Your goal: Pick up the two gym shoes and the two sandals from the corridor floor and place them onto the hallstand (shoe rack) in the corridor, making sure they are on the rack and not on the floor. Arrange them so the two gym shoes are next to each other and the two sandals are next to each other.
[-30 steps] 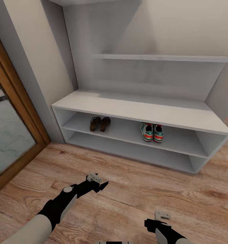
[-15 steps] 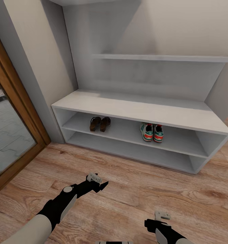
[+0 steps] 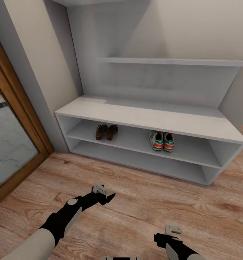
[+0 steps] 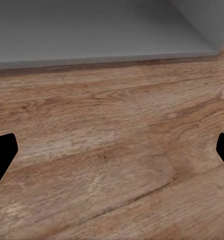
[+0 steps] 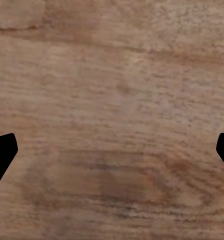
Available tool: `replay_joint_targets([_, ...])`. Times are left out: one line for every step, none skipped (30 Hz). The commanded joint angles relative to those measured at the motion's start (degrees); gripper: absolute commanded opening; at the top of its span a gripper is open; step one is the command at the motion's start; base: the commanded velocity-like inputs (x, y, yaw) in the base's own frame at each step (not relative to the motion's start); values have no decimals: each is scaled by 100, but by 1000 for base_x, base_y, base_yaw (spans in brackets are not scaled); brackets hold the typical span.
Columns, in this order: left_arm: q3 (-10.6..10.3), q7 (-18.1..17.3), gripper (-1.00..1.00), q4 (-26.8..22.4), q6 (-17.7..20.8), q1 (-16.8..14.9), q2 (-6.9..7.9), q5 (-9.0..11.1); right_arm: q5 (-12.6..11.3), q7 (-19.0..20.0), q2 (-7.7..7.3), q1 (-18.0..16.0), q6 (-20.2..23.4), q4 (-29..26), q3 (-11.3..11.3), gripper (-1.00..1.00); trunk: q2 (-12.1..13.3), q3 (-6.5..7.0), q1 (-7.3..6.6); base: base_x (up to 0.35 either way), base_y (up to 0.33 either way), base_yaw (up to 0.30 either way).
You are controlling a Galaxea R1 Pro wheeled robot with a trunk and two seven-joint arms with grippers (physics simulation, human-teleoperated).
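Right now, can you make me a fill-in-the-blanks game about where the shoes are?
1. The two sandals sit side by side on the ____ shelf of the shoe rack.
2. The two gym shoes stand to the ____ of the sandals in the head view.
3. Both pairs are off the wooden ____.
4. The left claw holds ____.

Missing words: middle; right; floor; nothing
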Motion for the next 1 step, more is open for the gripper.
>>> replay_joint_targets([-36, 7, 100, 4, -22, -5, 9, 46, 31, -15, 3, 1, 20, -9, -34, 100, -2, -4, -1, 0, 0, 0])
